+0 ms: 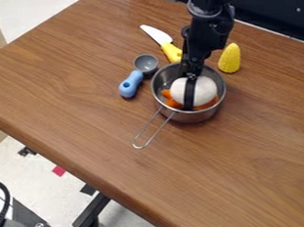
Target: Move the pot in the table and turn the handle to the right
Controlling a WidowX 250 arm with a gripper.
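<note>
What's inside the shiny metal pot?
Inside the pot is a rounded white thing, with orange pieces by its lower edge. A black band runs across the white thing. What's right underneath the white thing can't be seen, because it's covered.

bright, diffuse light | soft shadow beside pot (191,117) | metal glints | wooden table (78,88) evenly lit

Here's the yellow-handled knife (158,35), lying near the blue-handled grey measuring scoop (146,64)! Over to the right, the yellow corn (229,59) is resting, while a white ball (205,92) is sitting among orange pieces (174,104).
</note>
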